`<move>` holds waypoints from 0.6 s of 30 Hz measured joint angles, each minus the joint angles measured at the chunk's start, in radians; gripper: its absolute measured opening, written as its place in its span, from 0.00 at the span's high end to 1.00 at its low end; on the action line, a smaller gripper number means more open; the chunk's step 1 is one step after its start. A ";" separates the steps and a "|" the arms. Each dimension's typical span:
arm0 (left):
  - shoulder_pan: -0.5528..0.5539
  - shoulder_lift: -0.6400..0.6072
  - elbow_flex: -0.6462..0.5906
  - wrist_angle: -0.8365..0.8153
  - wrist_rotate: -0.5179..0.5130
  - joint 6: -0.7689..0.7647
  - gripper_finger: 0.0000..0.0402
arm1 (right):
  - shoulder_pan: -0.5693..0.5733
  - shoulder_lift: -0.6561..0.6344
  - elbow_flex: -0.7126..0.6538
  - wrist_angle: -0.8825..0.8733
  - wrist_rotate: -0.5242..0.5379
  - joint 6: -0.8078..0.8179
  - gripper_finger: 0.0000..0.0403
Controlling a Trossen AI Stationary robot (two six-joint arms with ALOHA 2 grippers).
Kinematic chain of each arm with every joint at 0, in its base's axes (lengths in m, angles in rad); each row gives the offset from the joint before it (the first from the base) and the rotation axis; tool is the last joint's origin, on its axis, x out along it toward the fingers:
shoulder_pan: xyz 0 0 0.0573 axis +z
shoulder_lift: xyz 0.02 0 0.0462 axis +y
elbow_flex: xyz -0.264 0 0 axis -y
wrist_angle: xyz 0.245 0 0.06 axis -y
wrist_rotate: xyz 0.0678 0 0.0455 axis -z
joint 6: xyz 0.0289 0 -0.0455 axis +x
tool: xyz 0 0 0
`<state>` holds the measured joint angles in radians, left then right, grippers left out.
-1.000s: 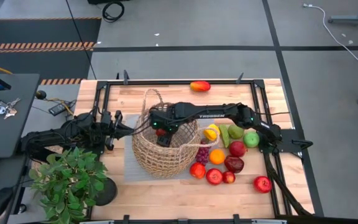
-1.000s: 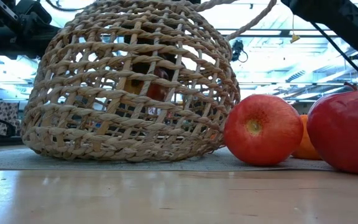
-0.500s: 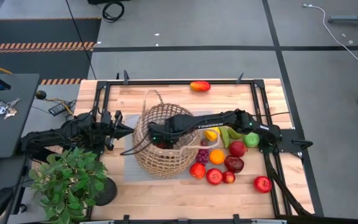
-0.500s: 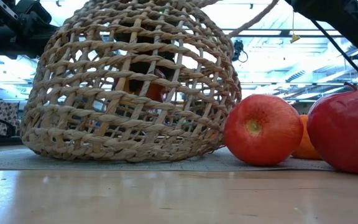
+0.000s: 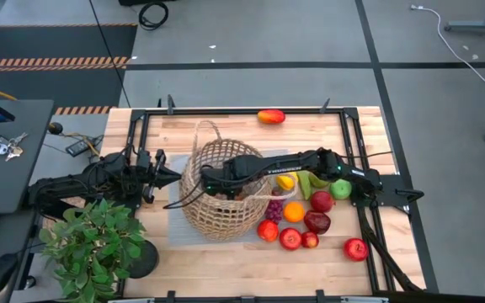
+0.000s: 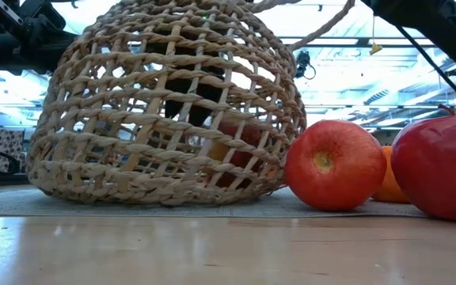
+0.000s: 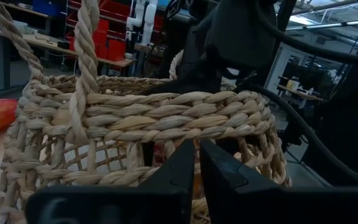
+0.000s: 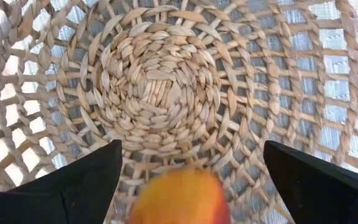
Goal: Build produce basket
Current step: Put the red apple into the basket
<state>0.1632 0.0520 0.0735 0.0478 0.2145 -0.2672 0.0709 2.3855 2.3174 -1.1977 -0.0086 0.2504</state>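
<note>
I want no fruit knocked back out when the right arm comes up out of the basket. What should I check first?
1. Right gripper fingers spread apart: ok.
2. Fruit free of the fingers, lying in the basket: ok.
3. Fruit at rest, not rolling: cannot tell.
4. Left gripper pinching the basket rim to steady it: no.
5. Basket upright on the mat: ok.
6. Handle clear of the right arm's way up: cannot tell.

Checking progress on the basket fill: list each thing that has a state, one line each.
Round tan wicker basket: upright, one fruit inside.
Red-orange fruit: released, lying in basket.
Right gripper: open, inside basket.
Left gripper: nearly shut, beside basket.
Red-orange mango: on table, far edge.
</note>
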 joint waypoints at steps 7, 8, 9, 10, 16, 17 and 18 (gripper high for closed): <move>0.000 0.000 0.000 0.001 0.000 0.000 0.92 | -0.010 -0.063 0.036 -0.118 0.101 0.006 0.03; 0.000 0.000 0.000 0.001 0.000 0.000 0.92 | -0.009 -0.074 0.037 -0.123 0.137 0.003 0.03; 0.000 0.000 0.000 0.001 0.000 0.000 0.91 | -0.009 -0.089 0.037 -0.124 0.178 0.002 0.03; 0.000 0.000 0.000 0.001 0.000 0.000 0.91 | -0.008 -0.099 0.038 -0.126 0.220 0.004 0.03; 0.000 0.000 0.000 0.001 0.000 0.000 0.92 | -0.005 -0.143 0.041 -0.108 0.427 0.020 0.03; 0.000 0.000 0.000 0.001 0.000 0.000 0.93 | -0.002 -0.151 0.040 -0.113 0.456 0.020 0.03; 0.000 0.000 0.000 0.001 0.000 0.000 0.93 | 0.001 -0.159 0.038 -0.127 0.482 0.020 0.03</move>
<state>0.1634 0.0520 0.0736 0.0484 0.2142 -0.2674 0.0714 2.2268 2.3558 -1.3248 0.4733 0.2703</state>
